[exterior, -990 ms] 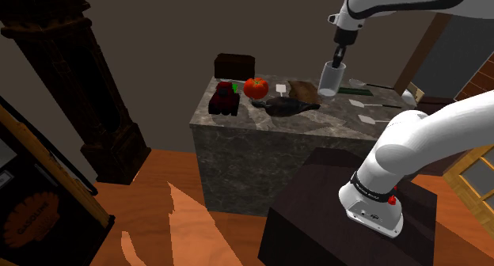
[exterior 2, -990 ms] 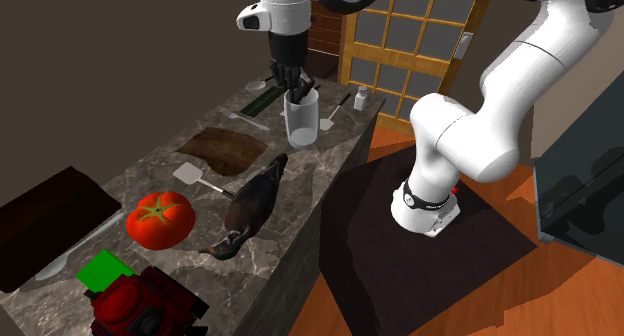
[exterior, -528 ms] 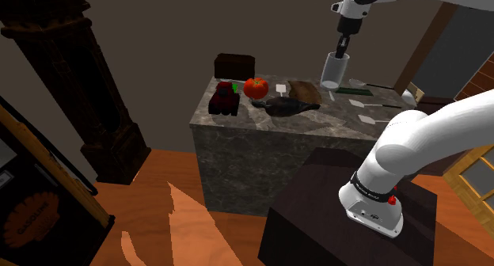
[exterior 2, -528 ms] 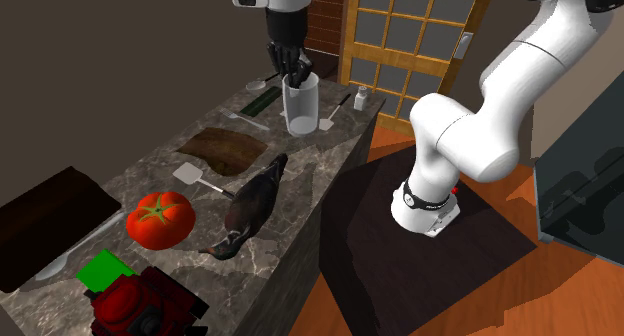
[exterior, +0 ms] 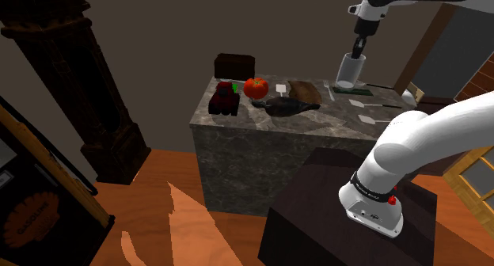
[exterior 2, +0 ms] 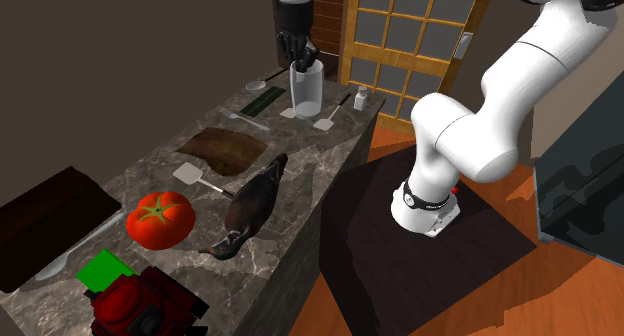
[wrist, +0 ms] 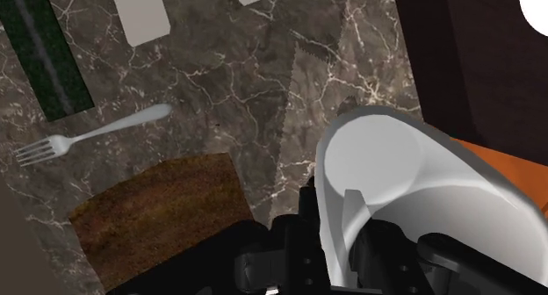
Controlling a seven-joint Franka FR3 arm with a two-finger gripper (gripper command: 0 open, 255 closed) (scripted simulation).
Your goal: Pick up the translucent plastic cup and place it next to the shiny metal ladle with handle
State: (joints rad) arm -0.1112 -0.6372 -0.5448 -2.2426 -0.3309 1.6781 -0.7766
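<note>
Clearly the grasp is made. Along the marble desk (exterior: 261,150) in the shoulder view, from its left, stand a red toy vehicle (exterior: 225,96), a tomato (exterior: 255,87), a dark bird figure (exterior: 285,105) and a brown board (exterior: 302,89). Then comes the translucent cup (exterior: 351,69), upright under the arm and seemingly just above a dark green strip (exterior: 360,89) at the desk's far end. The jaws grip the cup by its rim, one finger inside the wall and one outside, as the wrist view shows with the cup (wrist: 395,188) clasped between them.

In the second exterior view a grey long-handled utensil, which I take for the ladle (exterior 2: 258,85), lies behind the green strip (exterior 2: 262,101). The cup (exterior 2: 305,89) hangs right of both, near the ladle but apart from it, and a pale spatula (exterior 2: 325,122) lies further right.

The carry looks nearly done; lowering and release remain. The pinch on one wall is the weak point: a thin wall may flex, so the cup could swivel or slip if the arm moves sharply. Set down half on the green strip, it may rock and topple once released. Brought too close to the ladle, its base could knock the handle. The inner finger might also drag the rim and tip the cup on lifting out.
</note>
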